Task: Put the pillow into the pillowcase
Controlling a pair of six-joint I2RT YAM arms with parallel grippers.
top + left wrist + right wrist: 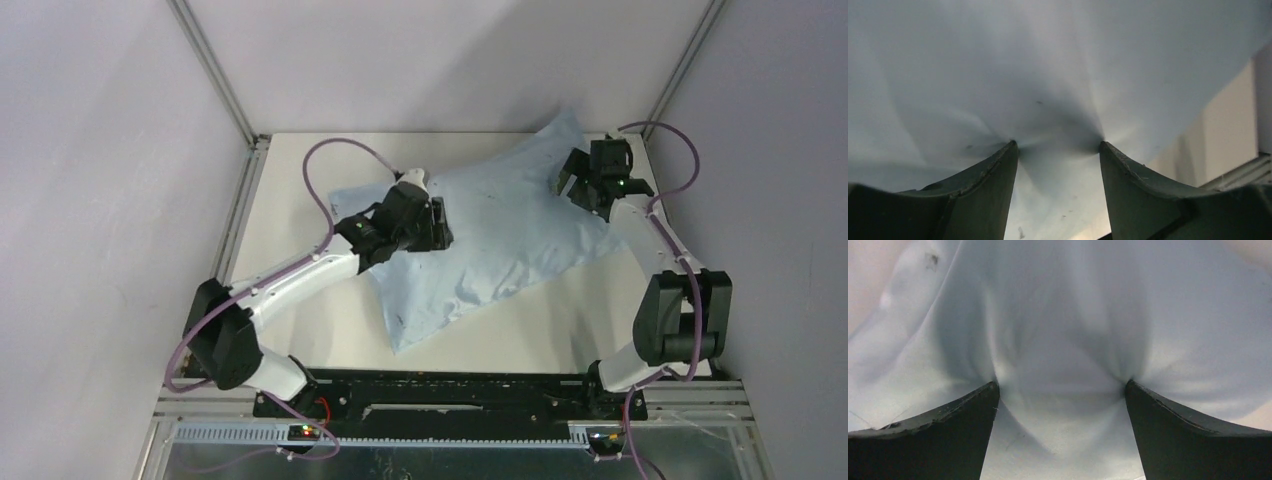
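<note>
The pillowcase [500,240] is lying plump and slantwise on the table [560,320], the pillow probably sitting inside, though no white is showing. The left gripper [1058,145], jaws apart, and farther off the right gripper [1062,382], jaws wide, are denting soft, light, slippery cloth, best pinched at a hem.

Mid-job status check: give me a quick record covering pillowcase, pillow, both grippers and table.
pillowcase: light blue, plump, lying diagonally on the table
pillow: no white showing; likely inside the pillowcase
left gripper: open, pressing into the pillowcase
right gripper: open, pressing into the pillowcase near its far right corner
</note>
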